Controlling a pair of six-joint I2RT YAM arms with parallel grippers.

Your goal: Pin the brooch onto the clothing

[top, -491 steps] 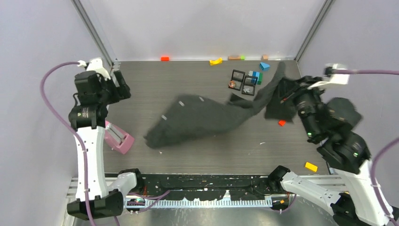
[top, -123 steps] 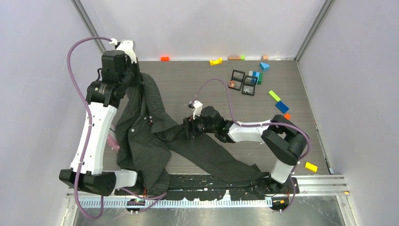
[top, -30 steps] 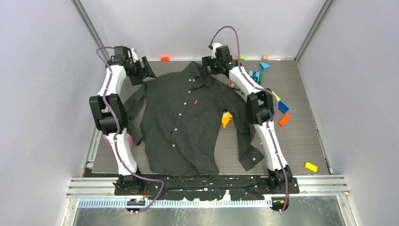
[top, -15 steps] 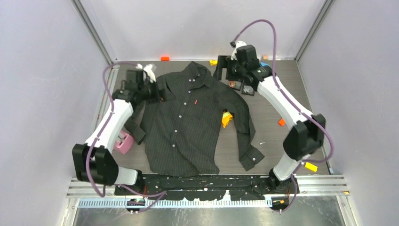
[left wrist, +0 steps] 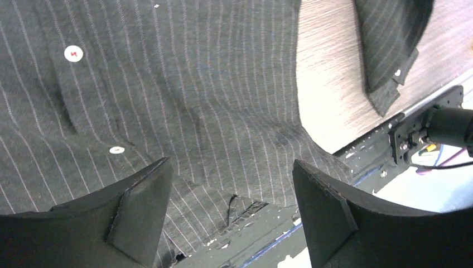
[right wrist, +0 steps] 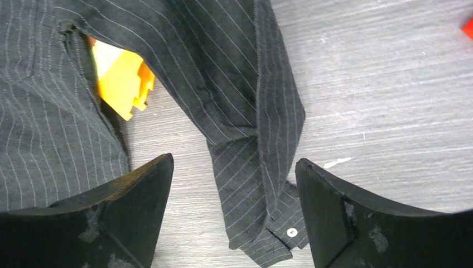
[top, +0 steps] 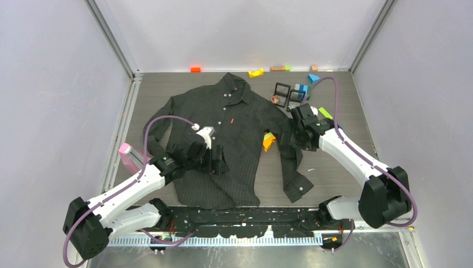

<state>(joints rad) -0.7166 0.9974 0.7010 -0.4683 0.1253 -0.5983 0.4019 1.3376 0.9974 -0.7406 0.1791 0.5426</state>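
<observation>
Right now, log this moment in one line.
shirt spread flat | left gripper open above hem | right gripper open above sleeve

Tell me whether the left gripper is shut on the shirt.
No, the left gripper hangs over the shirt with its fingers wide apart and no cloth pinched between them.

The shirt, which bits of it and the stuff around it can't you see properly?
- Top view: the left gripper and its arm cover part of the shirt front.
- Top view: what sits in the small black cases is too small to tell.
- Right wrist view: the sleeve hides part of the yellow block.
- Left wrist view: the fingers cover parts of the shirt's bottom hem.
</observation>
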